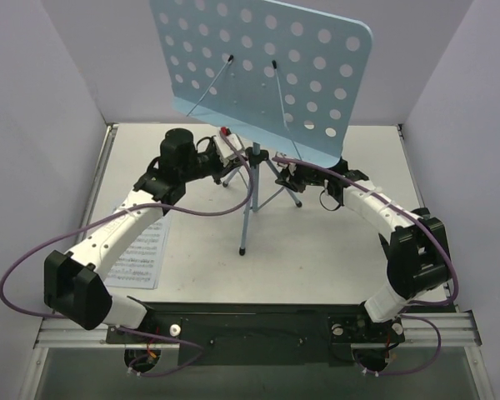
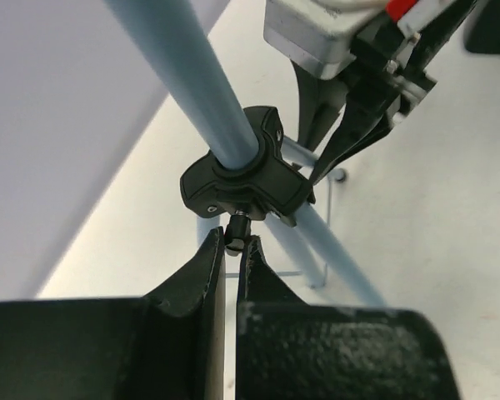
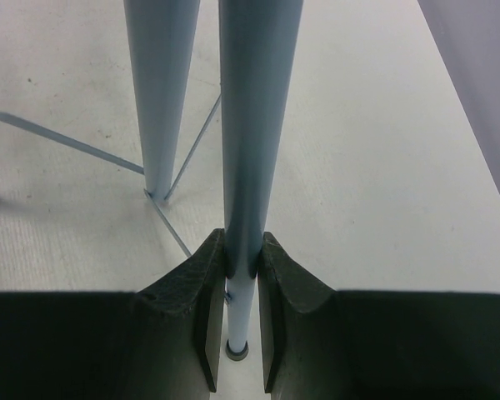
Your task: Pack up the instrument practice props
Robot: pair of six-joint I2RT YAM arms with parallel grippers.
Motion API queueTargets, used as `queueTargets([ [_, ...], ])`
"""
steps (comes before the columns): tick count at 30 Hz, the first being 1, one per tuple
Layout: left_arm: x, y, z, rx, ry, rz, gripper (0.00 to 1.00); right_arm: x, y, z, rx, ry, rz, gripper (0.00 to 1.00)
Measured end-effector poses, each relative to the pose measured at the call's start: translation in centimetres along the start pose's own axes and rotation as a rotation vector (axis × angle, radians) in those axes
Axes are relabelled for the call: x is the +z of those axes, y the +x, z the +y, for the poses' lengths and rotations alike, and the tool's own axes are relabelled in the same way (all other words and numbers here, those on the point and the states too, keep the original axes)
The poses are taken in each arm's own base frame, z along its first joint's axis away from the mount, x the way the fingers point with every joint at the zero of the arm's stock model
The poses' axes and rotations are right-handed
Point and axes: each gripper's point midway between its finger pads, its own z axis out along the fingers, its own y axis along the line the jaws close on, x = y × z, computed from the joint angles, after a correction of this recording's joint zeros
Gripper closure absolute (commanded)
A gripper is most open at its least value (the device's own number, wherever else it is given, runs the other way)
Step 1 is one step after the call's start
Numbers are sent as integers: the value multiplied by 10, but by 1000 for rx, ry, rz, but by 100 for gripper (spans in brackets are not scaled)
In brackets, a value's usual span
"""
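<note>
While right fingers (image 3: pixel 202 287) clamp a stand leg (image 3: pixel 254 125) | left fingers (image 2: pixel 207 279) narrow, pinching hub screw (image 2: pixel 236 237)

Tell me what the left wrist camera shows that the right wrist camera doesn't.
Only left wrist: the black collar on the music stand pole, with the left gripper pinching its clamp screw. Only right wrist: a close-up of the right gripper clamped on a stand leg. Both: light-blue stand tubing, the white table, and a gripper shut on the stand.
</note>
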Motion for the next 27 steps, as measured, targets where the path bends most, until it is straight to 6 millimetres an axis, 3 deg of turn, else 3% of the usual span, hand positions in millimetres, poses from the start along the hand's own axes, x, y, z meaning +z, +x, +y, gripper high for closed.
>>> queueTargets([
  [4,-4,-3,-2,-277,10,-46,100,1,-2,2,5,-19,11,99],
  [10,-2,-3,1,-554,-26,-101,100,1,-2,1,13,-31,33,99],
  [22,-9,-1,-10,-806,-31,-192,100,0,-2,9,-3,-57,79,99],
  [27,-10,0,-6,-1039,-87,-223,100,0,-1,8,-6,-50,99,99],
])
